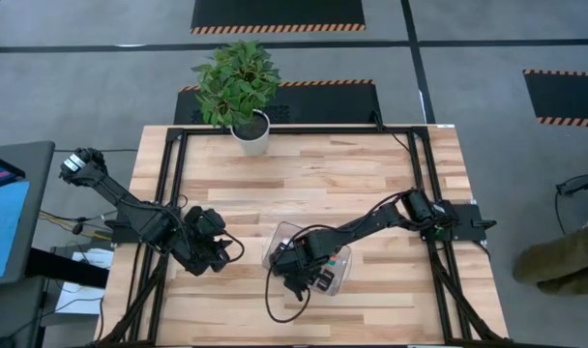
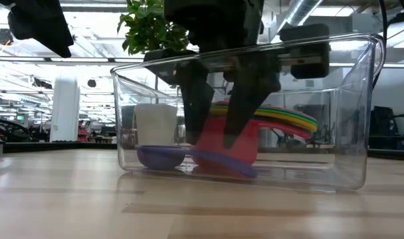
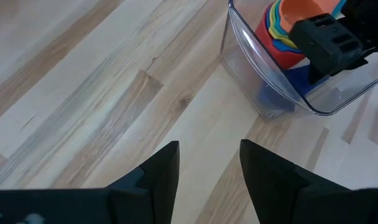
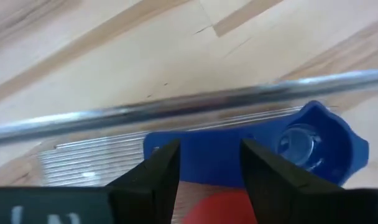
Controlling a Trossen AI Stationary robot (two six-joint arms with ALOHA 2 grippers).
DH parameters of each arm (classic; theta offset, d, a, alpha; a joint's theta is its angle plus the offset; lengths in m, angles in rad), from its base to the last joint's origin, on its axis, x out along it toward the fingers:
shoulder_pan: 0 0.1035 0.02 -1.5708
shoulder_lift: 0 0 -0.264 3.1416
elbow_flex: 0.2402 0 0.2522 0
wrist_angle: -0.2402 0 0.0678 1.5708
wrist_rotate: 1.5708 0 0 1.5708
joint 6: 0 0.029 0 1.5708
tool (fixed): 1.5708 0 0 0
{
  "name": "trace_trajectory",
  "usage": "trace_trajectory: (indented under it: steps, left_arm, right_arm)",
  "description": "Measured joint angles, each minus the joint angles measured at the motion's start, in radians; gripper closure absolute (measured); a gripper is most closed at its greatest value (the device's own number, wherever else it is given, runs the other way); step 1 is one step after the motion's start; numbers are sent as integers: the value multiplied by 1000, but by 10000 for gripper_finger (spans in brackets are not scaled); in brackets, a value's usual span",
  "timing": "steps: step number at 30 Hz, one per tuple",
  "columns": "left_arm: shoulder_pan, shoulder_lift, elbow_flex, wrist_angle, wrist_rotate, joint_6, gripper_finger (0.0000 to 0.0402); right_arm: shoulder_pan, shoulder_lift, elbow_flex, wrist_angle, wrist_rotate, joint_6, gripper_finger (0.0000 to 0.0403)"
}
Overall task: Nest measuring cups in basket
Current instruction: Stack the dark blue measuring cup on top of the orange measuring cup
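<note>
Blue measuring cup (image 4: 251,152) straddled by the open right end effector (image 4: 204,165), which hides the nested stack (image 2: 268,123).

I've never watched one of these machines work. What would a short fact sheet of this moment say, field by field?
Setting: wooden table, plant pot at its far edge
Basket: clear, holds nested measuring cups
Blue cup: lies apart from the stack on the basket floor
Right gripper: open, reaching into basket above blue cup's handle
Left gripper: open, empty, waits over bare wood beside basket
</note>
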Motion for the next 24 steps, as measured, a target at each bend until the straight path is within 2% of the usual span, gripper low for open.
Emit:
trace_trajectory:
  steps: [4, 10, 15, 24]
  left_arm:
    - [0, 0, 0, 0, 0, 0, 244]
    - [0, 0, 0, 0, 0, 0, 244]
    - [0, 0, 0, 0, 0, 0, 244]
    - [0, 0, 0, 0, 9, 0, 244]
  right_arm:
    - [-1, 0, 0, 30, 14, -4, 220]
    - [-5, 0, 0, 98, 102, -5, 211]
    - [-7, 23, 1, 69, 30, -7, 203]
    - [6, 60, 2, 23, 41, -40, 214]
